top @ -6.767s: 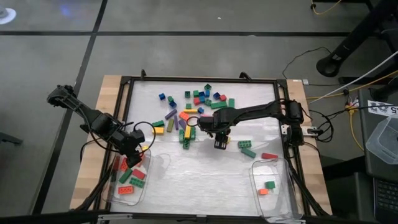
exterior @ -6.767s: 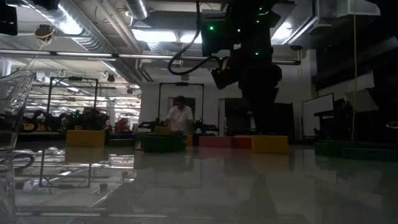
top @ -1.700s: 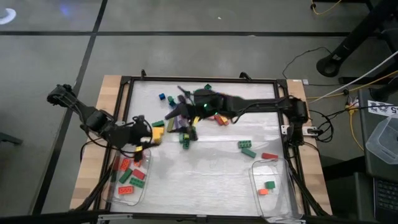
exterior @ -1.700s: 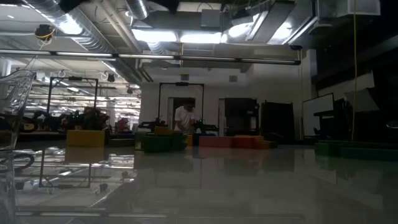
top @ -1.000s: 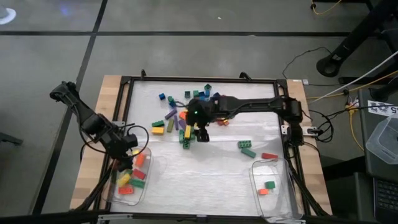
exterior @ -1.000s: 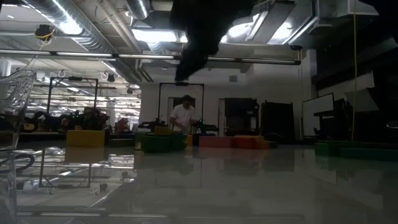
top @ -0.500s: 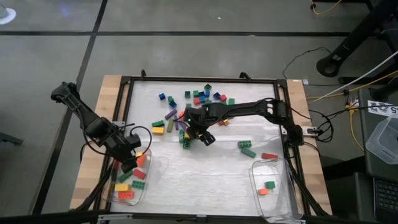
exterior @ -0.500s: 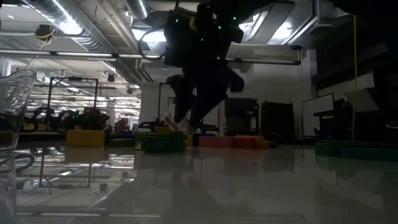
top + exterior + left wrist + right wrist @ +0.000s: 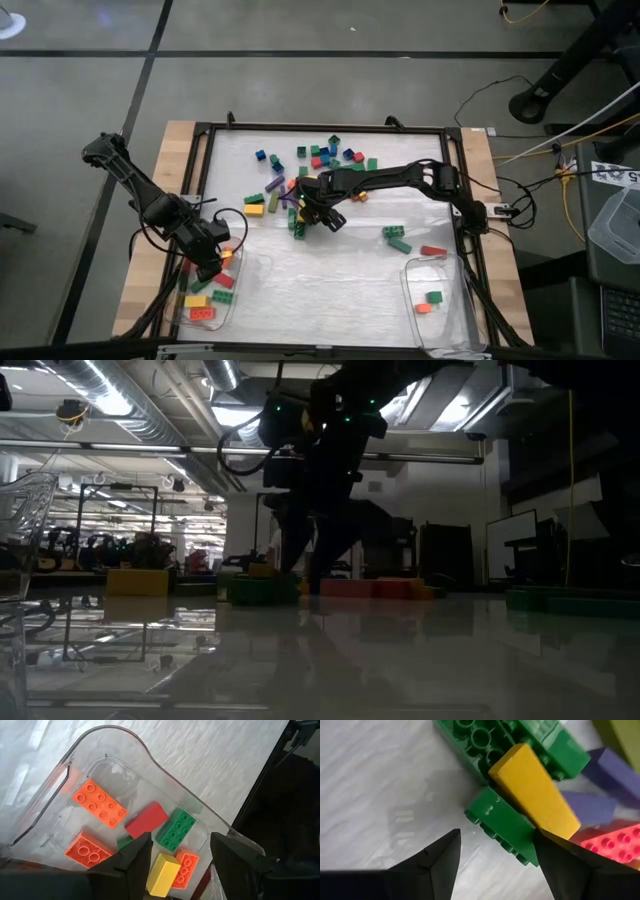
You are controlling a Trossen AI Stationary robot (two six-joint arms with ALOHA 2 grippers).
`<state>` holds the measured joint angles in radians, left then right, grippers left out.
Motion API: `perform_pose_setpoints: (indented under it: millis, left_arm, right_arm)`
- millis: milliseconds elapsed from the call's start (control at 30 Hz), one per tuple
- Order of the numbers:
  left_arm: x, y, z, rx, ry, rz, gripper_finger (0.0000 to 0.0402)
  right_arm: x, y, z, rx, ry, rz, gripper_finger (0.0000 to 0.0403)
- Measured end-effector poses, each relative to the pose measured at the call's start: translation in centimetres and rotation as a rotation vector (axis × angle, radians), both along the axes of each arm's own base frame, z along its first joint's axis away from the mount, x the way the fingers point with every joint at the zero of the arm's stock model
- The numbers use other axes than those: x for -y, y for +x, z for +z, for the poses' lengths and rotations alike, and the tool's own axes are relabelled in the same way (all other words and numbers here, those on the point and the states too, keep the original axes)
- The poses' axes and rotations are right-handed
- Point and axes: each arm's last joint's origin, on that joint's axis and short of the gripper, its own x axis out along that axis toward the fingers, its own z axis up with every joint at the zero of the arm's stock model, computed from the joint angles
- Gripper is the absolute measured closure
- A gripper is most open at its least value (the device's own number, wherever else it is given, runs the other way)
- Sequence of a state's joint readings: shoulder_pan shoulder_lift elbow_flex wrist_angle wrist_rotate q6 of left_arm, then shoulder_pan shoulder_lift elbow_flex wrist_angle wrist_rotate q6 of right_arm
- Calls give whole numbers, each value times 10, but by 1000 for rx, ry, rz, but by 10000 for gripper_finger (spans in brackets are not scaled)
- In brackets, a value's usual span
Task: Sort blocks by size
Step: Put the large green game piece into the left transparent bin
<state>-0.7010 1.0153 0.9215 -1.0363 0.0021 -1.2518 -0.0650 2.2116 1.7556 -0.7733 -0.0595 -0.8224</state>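
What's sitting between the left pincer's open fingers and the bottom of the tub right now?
Nothing is held. In the left wrist view the left pincer hovers over the tub, a loose yellow block lying below it.

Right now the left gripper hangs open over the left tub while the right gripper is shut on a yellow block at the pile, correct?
Not quite. The right gripper is open, holding nothing; the right wrist view shows the yellow block ahead of its fingers. The left gripper is open over the left tub.

Overhead looking down, table-level sideways, two close wrist views
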Motion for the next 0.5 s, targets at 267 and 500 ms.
perform_pose_setpoints:
  millis: [267, 500]
  left_arm:
    - [0, 0, 0, 14, 17, -20, 211]
    - [0, 0, 0, 19, 22, -13, 211]
  right_arm:
    - [-6, -5, -1, -61, 37, -53, 155]
    - [-24, -4, -2, -60, -85, 23, 155]
